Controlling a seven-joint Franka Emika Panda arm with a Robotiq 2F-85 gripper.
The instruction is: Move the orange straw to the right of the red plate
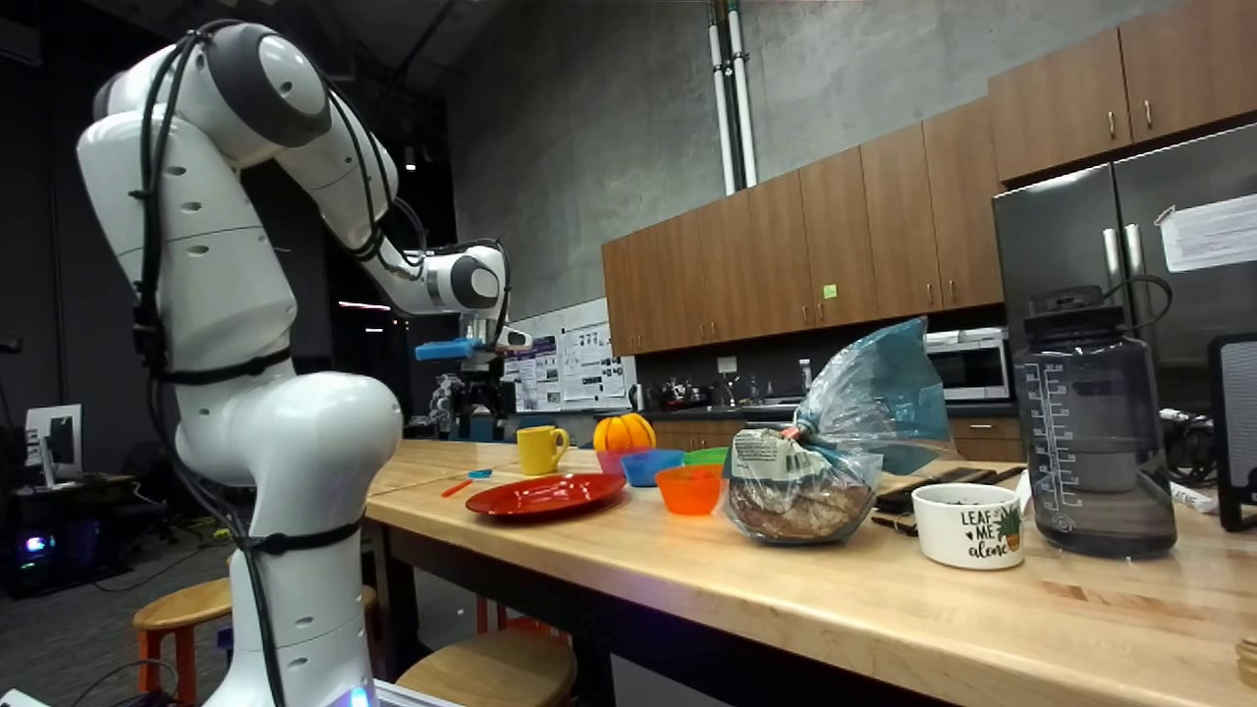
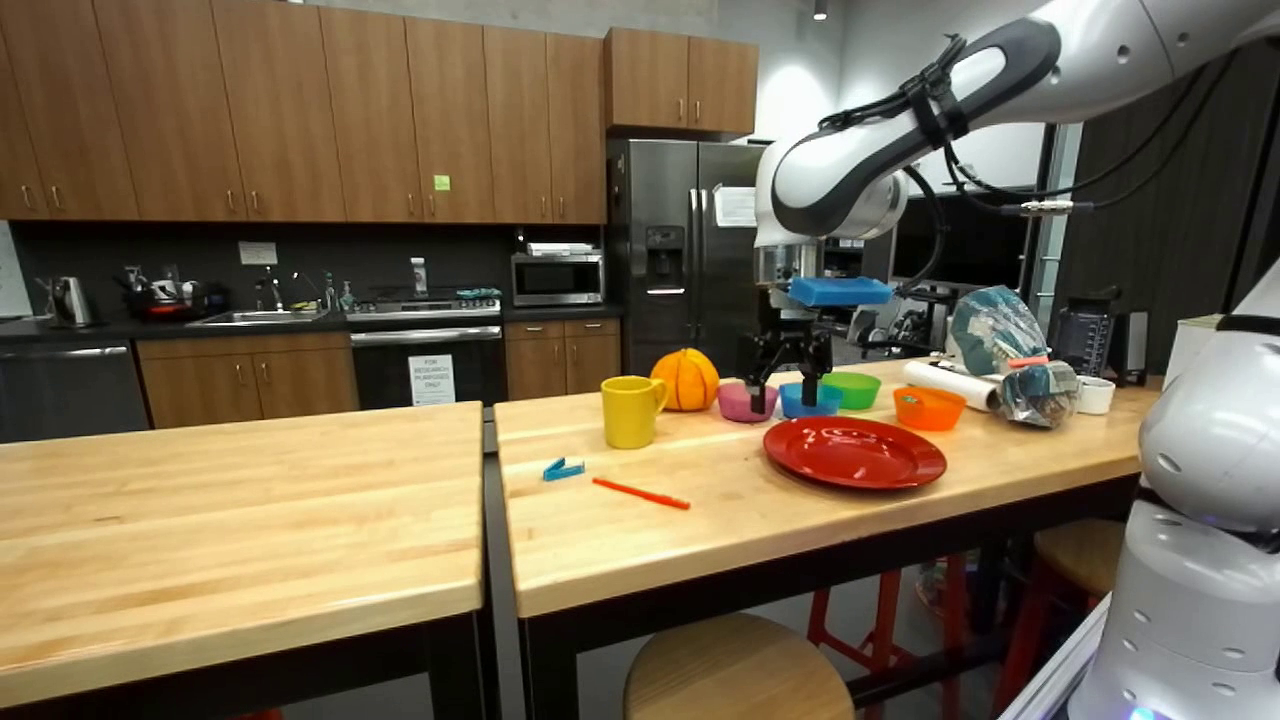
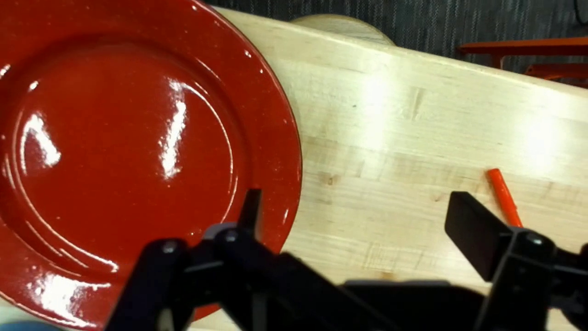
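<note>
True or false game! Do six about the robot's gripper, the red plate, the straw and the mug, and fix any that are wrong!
1. The straw lies on the table. True.
2. The gripper is open. True.
3. The gripper is holding the straw. False: it holds nothing, and its jaws stand apart.
4. The mug and the plate are both on the table. True.
5. The mug is green. False: it is yellow.
6. The straw touches the plate. False: there is a gap between them.
</note>
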